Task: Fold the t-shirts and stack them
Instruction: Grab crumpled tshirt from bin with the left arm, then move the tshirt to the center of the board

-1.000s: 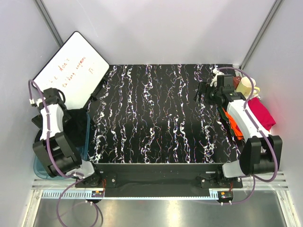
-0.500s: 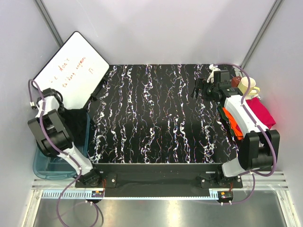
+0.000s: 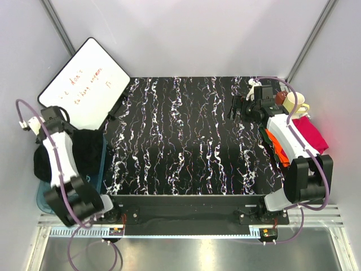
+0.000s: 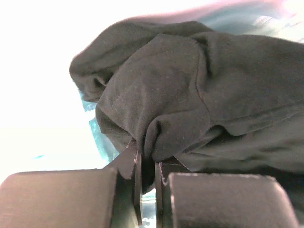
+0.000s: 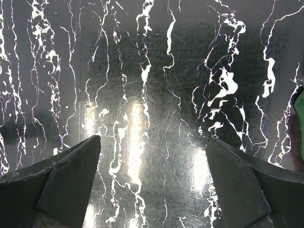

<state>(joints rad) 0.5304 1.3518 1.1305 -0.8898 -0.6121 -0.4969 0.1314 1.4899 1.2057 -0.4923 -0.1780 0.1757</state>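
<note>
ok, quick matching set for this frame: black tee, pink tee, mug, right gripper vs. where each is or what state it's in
Things:
1. black t-shirt
2. pink t-shirt
3. cream mug
4. right gripper

Place or state:
A. open, over bare tabletop
B. far right corner
C. pinched in the left gripper
D. along the right edge, beside an orange piece

Pairs: 1-C, 2-D, 3-B, 4-A
</note>
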